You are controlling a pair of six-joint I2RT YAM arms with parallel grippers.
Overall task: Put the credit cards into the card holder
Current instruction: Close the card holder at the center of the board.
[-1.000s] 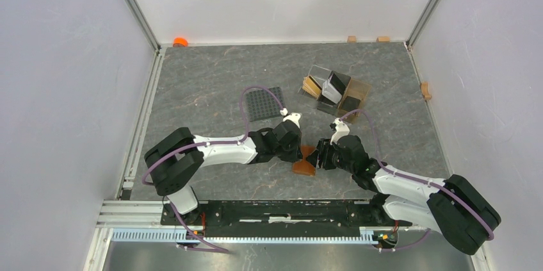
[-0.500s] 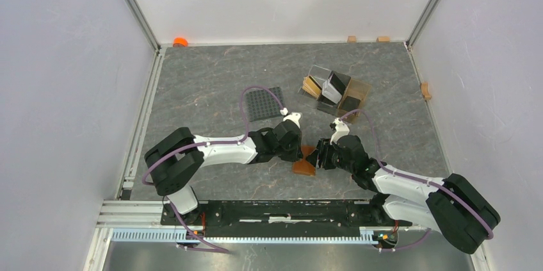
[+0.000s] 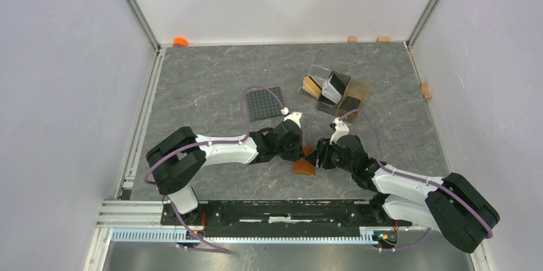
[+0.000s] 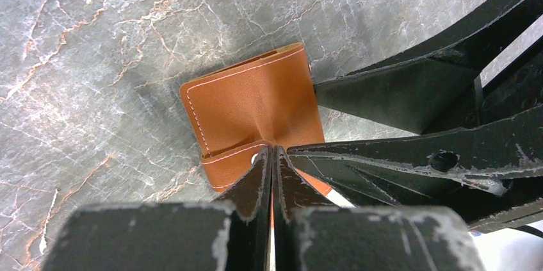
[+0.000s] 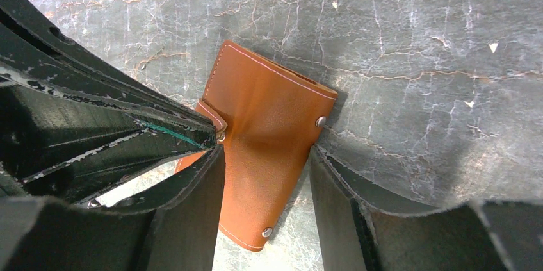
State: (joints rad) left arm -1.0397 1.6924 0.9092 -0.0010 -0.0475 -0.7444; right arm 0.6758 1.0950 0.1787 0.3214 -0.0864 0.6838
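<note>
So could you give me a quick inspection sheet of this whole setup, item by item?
Surface: grey marbled table top.
Job's things: brown wallet on the table between the arms; cards seem to stand in a clear stand at the back.
Clutter: dark studded plate; orange thing in the back corner; small wooden blocks along the walls.
Grippers: left gripper shut on the wallet's strap; right gripper half open at the wallet.
Cables: purple cables loop over both arms.
Surroundings: white walls; metal rail at the near edge.
</note>
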